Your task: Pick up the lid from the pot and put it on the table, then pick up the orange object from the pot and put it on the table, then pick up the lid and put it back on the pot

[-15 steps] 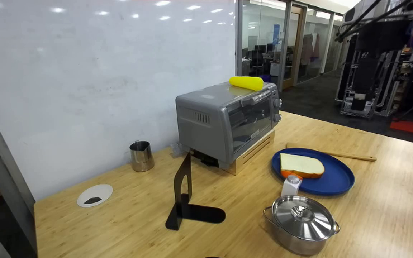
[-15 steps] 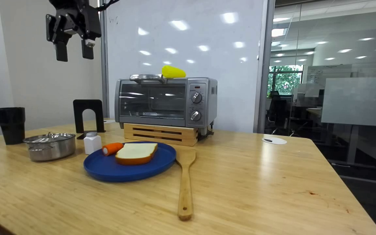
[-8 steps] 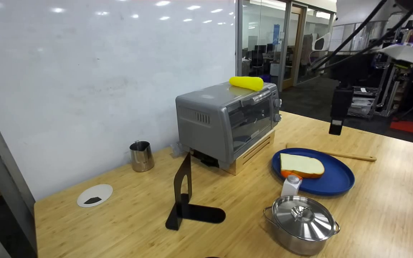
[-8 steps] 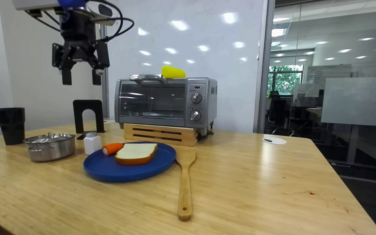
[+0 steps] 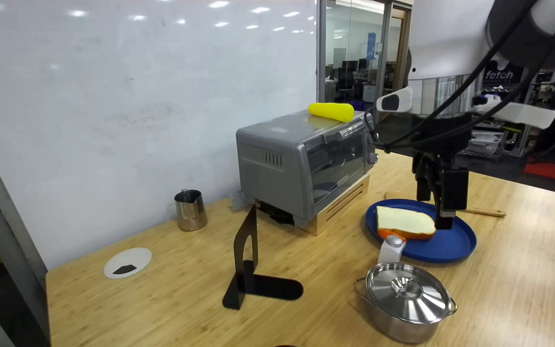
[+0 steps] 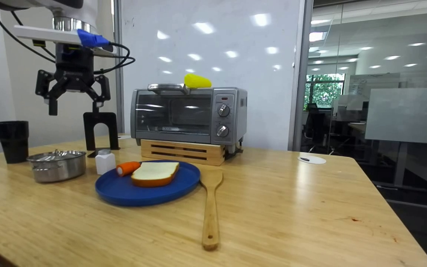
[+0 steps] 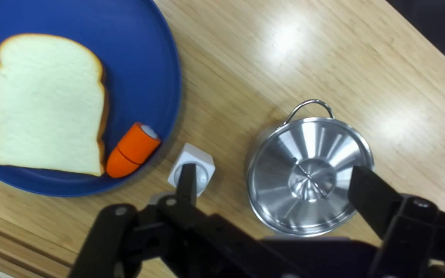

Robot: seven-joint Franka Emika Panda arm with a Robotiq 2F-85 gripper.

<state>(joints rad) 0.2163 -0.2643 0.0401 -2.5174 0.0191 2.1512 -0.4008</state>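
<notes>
Step one by my read: lid (image 5: 408, 293) is on the pot (image 6: 59, 172)

My gripper (image 6: 74, 110) is spread wide with nothing in it, hanging above the table (image 6: 291, 207). Next I'd line up over the lid's knob (image 7: 309, 177), go down and pinch it. Only orange piece (image 7: 133, 150) I can see is on the blue plate (image 7: 141, 73); can't see inside the pot.

In an ext. view you can read "fetch" (image 5: 498, 74) in white on a dark panel (image 5: 505, 68) in the bkgd; the sm. line (image 5: 498, 83) under it's too blurry. Label (image 6: 170, 129) on the toaster oven (image 6: 188, 115) & mark (image 6: 73, 73) on the gripper (image 6: 74, 107): too sm. to read.
</notes>
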